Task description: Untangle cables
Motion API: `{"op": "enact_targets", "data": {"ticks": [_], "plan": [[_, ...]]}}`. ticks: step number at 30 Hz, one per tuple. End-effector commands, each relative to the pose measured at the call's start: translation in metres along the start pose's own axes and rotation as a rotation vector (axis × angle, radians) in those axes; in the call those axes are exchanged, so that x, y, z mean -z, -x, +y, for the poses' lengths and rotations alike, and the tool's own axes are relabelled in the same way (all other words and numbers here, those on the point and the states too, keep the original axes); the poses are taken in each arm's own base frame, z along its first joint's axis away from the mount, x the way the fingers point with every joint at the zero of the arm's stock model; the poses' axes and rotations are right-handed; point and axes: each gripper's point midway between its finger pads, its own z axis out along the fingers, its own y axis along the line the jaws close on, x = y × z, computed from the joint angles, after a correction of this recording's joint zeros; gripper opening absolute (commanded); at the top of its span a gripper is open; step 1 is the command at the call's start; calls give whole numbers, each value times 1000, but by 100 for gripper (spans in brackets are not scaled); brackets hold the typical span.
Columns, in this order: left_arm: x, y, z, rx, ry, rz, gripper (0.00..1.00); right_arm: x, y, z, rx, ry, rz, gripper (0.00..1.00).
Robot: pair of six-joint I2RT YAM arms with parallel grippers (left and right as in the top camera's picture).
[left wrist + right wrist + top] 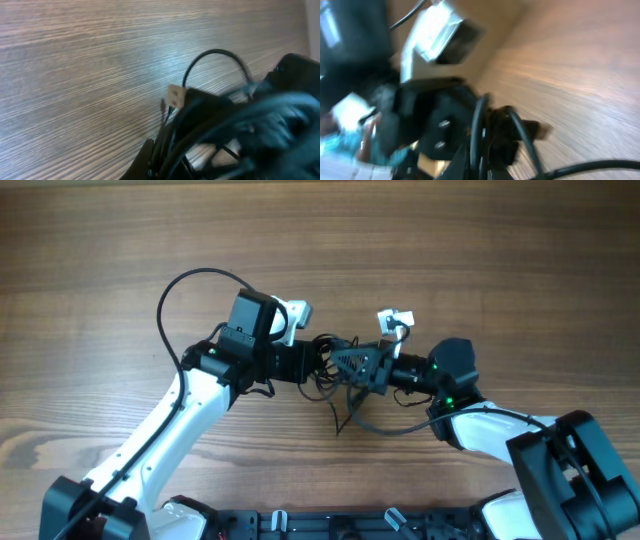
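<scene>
Black cables [328,360] hang bunched in a small knot over mid-table [500,240], right between the two grippers, with one loose tail trailing down toward the robot's base. Left gripper [308,363] comes in from the left, fingers closed tight, and by the look of it pinching strands at the knot's left edge. Right gripper [345,363] faces it head-on, closed just as tight, apparently on the right side of the same knot. Both wrist views are blurred, but each shows cords running straight through the finger area, and the left one catches a small pale plug [175,95] poking out of the bundle. This stuff is light, thin and floppy, so no weight worries; the trouble is that it is slick and springy, and loops will snag on each other and on that plug. Best hold, I'd say, is a single strand close to a plug end rather than a fistful of loops, so pulling apart opens the knot instead of cinching it. Both grippers are well above the table, the left slanting down and the right nearly level, forearms angled inward, wrists almost nose to nose over the bundle.
</scene>
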Motion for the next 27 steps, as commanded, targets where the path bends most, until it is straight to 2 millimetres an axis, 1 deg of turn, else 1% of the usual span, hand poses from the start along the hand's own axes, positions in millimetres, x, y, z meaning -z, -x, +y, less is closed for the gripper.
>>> {"op": "enact_targets", "data": {"ticks": [1, 2, 4, 5, 7, 8, 9, 11, 12, 13, 15, 17, 18, 19, 21, 22, 24, 25, 27], "plan": [[-5, -12, 7, 14, 8, 39, 4, 12, 51, -35, -127, -197, -254, 18], [-5, -13, 6, 14, 3, 41, 4, 14, 51, -44, -175, -238, -276, 25], [-5, -12, 6, 14, 3, 40, 4, 17, 48, -56, -221, -285, -283, 45], [-5, -11, 7, 15, 7, 36, 4, 17, 44, -59, -229, -301, -270, 59], [-3, -7, 14, 21, 36, 18, 4, 18, 37, -66, -203, -334, -242, 74], [-2, -4, 20, 27, 59, 5, 4, 18, 34, -68, -186, -344, -226, 76], [-1, -1, 25, 32, 82, -9, 4, 18, 31, -69, -179, -350, -213, 82], [2, 5, 36, 47, 119, -36, 4, 16, 29, -65, -178, -328, -193, 85], [4, 8, 41, 53, 137, -49, 4, 17, 33, -61, -132, -309, -192, 92], [5, 10, 46, 59, 156, -60, 4, 20, 36, -59, -107, -301, -193, 95], [8, 13, 53, 71, 176, -71, 4, 26, 42, -53, -96, -271, -192, 95], [10, 16, 56, 98, 177, -87, 4, 26, 45, -34, -90, -181, -166, 82], [10, 20, 54, 94, 172, -100, 4, 23, 43, -21, -86, -119, -142, 72], [9, 21, 53, 89, 168, -107, 4, 21, 41, -13, -92, -86, -127, 69], [7, 25, 45, 64, 152, -121, 4, 11, 33, 3, -122, -32, -97, 68], [5, 26, 40, 50, 144, -123, 4, 7, 31, 4, -141, -35, -101, 66], [1, 24, 32, 26, 131, -120, 4, -2, 27, 1, -200, -70, -123, 52], [-1, 24, 28, 16, 125, -117, 4, -5, 25, -2, -247, -93, -140, 48], [-4, 21, 21, 2, 115, -107, 4, -13, 23, -6, -348, -135, -194, 48]]}}
